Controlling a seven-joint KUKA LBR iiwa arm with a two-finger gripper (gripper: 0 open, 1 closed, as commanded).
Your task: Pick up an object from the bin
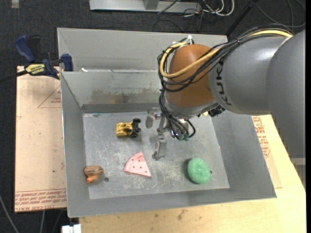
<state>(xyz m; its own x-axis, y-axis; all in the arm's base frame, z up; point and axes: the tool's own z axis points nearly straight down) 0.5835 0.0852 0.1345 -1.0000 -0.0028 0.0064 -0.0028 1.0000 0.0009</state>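
Grey metal bin point(107, 149), its floor scuffed and mostly bare, holds four small things well apart: a yellow toy vehicle point(128, 129) far left, a pink dotted wedge like a melon slice point(137, 166) near the middle, a green rounded foam lump point(199, 171) near right, and a brown stubby lump point(93, 173) in the near left corner. The gripper point(158, 152) hangs low just beside the wedge's far right edge. Whether its jaws are open or shut cannot be told, and nothing shows in them. This looks like the approach: next comes centring over the wedge, with ample room around.
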